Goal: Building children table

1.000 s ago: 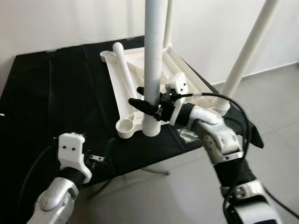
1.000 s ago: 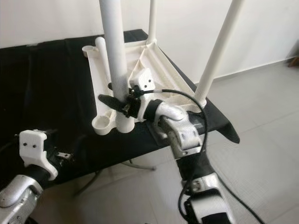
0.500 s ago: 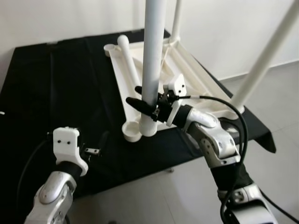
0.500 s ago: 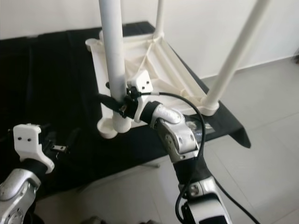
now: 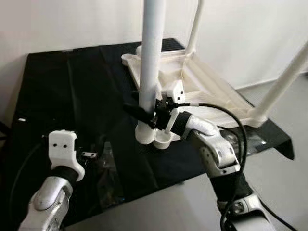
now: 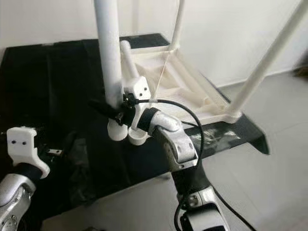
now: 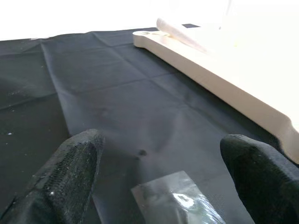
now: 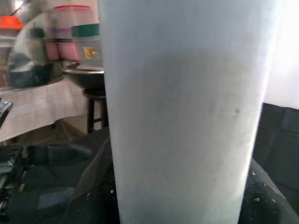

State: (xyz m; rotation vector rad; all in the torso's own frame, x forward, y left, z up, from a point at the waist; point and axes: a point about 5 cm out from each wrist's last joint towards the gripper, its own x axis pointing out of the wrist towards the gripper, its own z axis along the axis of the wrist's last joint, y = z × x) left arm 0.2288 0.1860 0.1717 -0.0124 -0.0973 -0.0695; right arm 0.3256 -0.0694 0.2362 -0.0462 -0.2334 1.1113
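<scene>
2 silver arms with white wrist housings, black cables and textured black fingers point(image 7: 70, 172).

tabletop point(image 5: 211, 91) on cloth point(image 5: 67, 91), right half | leg point(image 5: 150, 67) upright at near-left corner | bag point(image 7: 173, 205) left

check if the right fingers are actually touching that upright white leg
Touching. In the right wrist view the black fingers press against both sides of the white leg; the left eye view shows the right gripper clamped around it.
</scene>
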